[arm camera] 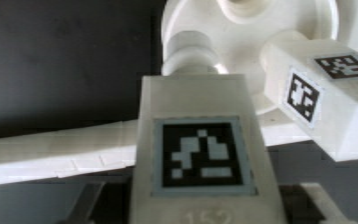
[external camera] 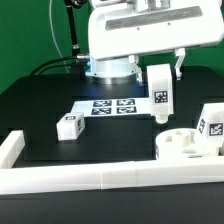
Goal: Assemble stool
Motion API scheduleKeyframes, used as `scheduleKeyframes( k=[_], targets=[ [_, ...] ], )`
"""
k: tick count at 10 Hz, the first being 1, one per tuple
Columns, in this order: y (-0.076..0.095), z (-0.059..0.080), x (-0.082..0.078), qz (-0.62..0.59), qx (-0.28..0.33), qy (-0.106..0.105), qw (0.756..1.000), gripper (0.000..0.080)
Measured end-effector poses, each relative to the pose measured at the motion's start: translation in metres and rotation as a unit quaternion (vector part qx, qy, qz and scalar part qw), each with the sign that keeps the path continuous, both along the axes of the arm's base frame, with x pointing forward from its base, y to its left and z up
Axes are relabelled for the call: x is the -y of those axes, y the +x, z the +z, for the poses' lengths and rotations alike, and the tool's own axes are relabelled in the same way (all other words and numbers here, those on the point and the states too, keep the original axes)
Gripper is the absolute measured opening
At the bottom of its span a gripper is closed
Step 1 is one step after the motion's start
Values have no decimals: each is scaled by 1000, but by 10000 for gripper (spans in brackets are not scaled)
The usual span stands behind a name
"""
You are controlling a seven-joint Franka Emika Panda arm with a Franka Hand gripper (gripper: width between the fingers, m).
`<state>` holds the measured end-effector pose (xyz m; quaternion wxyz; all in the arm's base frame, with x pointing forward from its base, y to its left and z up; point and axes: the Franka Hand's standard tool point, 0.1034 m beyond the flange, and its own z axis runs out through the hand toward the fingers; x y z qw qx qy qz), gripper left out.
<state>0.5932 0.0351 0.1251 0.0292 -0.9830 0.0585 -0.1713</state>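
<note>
My gripper (external camera: 160, 78) is shut on a white stool leg (external camera: 160, 98) and holds it upright above the table, its tagged face toward the camera. In the wrist view the held leg (arm camera: 202, 140) fills the middle and its round peg (arm camera: 188, 48) points at the white round seat (arm camera: 229, 22). The seat (external camera: 183, 146) lies at the exterior view's lower right, by the rail. A second leg (external camera: 211, 124) stands on or at the seat's right side, and shows in the wrist view (arm camera: 327, 95). A third leg (external camera: 70, 126) lies at the left.
The marker board (external camera: 105, 106) lies flat behind the held leg. A long white border rail (external camera: 90, 178) runs along the front, with a short return at the exterior view's left (external camera: 10, 148). The rail crosses the wrist view (arm camera: 51, 155) too.
</note>
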Motion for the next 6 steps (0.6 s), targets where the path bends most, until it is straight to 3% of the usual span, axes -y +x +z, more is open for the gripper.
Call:
scheduleKeyframes(
  k=[1, 3, 4, 6],
  targets=[
    [6, -6, 7, 10, -1, -7, 1000, 337],
    [29, -2, 0, 13, 8, -6, 1000, 337],
    [28, -2, -12, 25, 8, -8, 1000, 337],
    [29, -2, -10, 25, 19, -11, 999, 337]
  ],
)
